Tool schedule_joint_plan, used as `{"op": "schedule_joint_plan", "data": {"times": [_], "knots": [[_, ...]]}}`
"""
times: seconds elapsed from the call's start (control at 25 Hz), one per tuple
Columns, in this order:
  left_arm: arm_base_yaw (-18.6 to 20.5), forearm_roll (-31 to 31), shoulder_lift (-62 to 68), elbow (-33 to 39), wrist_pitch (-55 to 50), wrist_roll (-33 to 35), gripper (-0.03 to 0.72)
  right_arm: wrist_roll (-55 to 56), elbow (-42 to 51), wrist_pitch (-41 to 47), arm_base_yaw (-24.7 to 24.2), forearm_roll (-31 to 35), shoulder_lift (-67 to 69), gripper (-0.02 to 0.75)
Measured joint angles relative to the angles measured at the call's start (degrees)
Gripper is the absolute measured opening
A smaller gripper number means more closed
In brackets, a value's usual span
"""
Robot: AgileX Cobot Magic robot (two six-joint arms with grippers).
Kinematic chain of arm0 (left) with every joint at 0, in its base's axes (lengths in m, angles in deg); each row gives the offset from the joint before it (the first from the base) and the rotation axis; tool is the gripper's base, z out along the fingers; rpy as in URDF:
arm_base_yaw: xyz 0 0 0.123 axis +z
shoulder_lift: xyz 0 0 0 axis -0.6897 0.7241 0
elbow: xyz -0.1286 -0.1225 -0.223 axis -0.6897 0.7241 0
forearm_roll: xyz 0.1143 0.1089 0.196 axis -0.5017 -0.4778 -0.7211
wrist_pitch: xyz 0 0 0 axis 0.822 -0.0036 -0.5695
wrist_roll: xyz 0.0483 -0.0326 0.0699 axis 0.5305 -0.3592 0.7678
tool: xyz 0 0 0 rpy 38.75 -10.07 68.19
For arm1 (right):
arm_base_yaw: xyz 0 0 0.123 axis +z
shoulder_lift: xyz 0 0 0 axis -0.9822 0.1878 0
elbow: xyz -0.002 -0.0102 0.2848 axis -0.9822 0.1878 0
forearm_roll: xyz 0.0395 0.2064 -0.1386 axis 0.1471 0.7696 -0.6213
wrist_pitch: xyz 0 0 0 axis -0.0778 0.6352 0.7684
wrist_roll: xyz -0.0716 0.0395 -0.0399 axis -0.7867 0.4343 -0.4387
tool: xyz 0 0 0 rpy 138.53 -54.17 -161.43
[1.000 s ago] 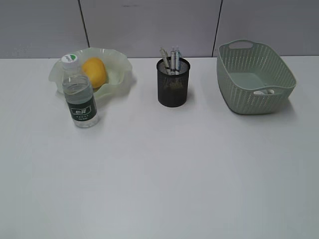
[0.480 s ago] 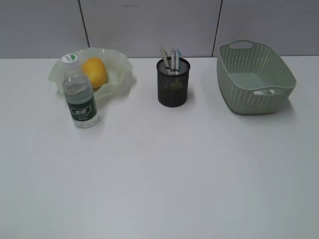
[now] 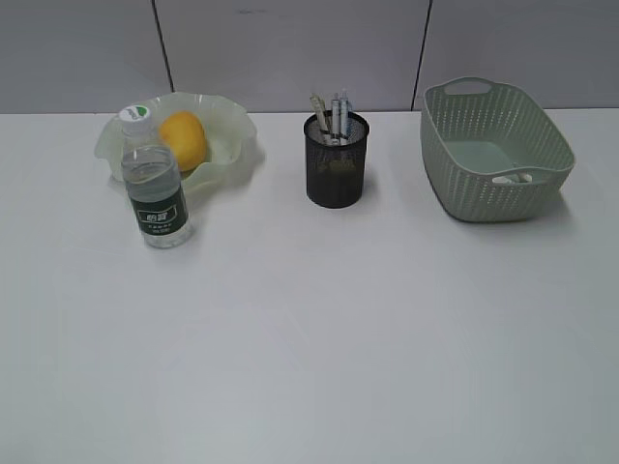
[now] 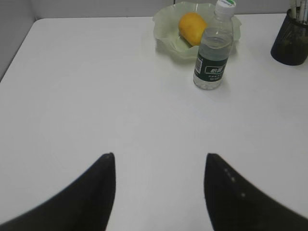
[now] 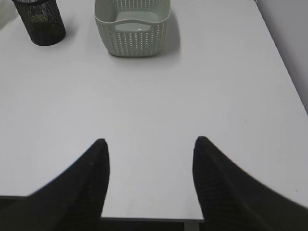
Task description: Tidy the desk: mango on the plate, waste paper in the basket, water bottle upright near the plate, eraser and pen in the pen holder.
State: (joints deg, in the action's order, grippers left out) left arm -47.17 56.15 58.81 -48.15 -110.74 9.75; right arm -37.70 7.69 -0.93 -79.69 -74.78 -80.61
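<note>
Left gripper (image 4: pixel 159 192) fingers spread wide, holding nothing, hovering over bare white table (image 3: pixel 319 338) at near left. Right gripper (image 5: pixel 149 178) likewise spread, empty, right by the near table edge. Mango (image 3: pixel 183 140) sits in plate (image 3: pixel 232 126), far left; water bottle (image 3: pixel 155 184) upright just in front of it. Pen holder (image 3: pixel 338 164) w/ pens at far centre. Basket (image 3: pixel 493 155) far right; a white bit inside, possibly the waste paper (image 3: pixel 523 177). Whole near half of table open.
</note>
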Motion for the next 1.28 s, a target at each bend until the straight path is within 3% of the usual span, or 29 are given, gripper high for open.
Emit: {"op": "schedule_joint_plan", "data": {"times": [1.28], "knots": [[0.0,0.0,0.0,0.0,0.0,0.0,0.445,0.0,0.0,0.0,0.0,0.0,0.0,0.445]]}}
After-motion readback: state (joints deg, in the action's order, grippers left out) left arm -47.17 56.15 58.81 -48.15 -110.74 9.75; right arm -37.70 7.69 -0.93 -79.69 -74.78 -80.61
